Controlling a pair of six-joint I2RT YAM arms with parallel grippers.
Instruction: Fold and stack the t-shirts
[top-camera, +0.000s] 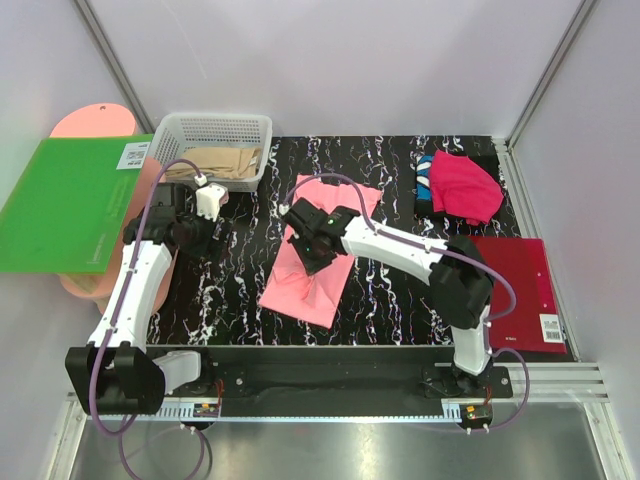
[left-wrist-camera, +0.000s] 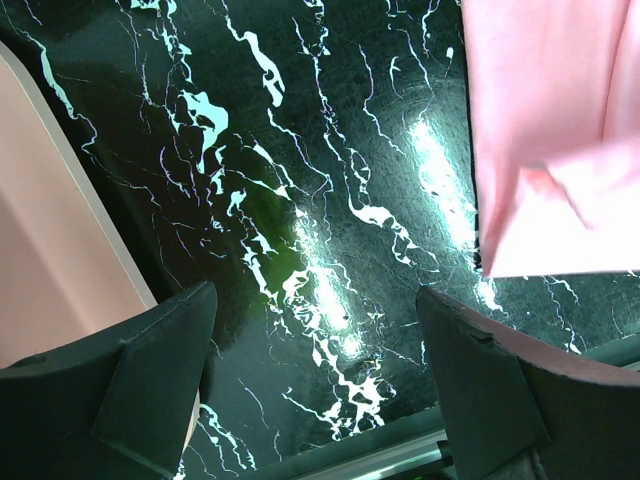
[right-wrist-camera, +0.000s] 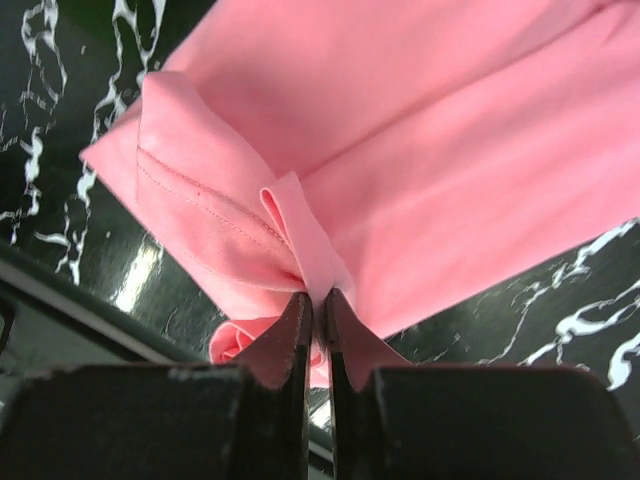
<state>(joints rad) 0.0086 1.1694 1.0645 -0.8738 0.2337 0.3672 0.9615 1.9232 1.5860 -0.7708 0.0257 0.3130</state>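
two pincers are over a black marbled tabletop (top-camera: 390, 305). the right pincer (right-wrist-camera: 320, 310) is pinched together on a small fold of the salmon-pink t-shirt (top-camera: 302, 292), close to a stitched hem. in the right wrist view the cloth bunches up between the two dark fingers, and a rolled bit of fabric shows just below the grip. from above, this shirt lies roughly in the middle of the tabletop, stretched on a slant from far right to near left, with the right arm across it and covering its centre.

the left pincer (left-wrist-camera: 315, 365) stands wide apart with nothing between its fingers (left-wrist-camera: 150, 375). it hangs over bare tabletop just left of the shirt. a folded corner of the pink cloth shows at the right edge of its wrist view, touching neither finger.

the magenta t-shirt (top-camera: 468, 188) lies crumpled at the far right of the tabletop, on top of a blue t-shirt (top-camera: 425, 185) of which only a strip shows at its left side. a dark-red board (top-camera: 520, 290) lies flat at the right edge. on the left a green board (top-camera: 70, 205) rests over a pale pink oval board (top-camera: 95, 122). a white basket (top-camera: 215, 128) with tan contents stands at the far left, well apart from the shirts.
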